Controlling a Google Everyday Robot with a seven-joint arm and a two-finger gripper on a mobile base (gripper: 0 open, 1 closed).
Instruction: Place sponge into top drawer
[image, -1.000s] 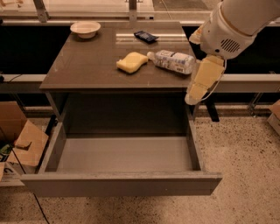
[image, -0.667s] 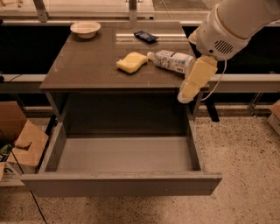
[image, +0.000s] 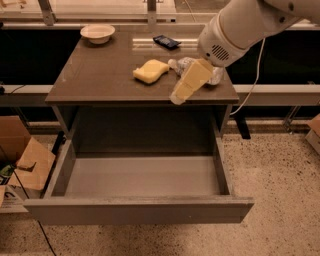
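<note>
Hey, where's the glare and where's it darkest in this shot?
Camera view: glare streaks the table top near its back edge; darkest is the black background behind it, on either side; the drawer floor is evenly lit; the sponge and, right of it over the table's front edge, the gripper are well lit.

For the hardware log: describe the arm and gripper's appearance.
The gripper, over the table's front edge right of the sponge, is a pale cream-yellow tapering wedge. The arm is smooth, rounded white casing with a slotted vent grille; a white cable hangs behind it.
</note>
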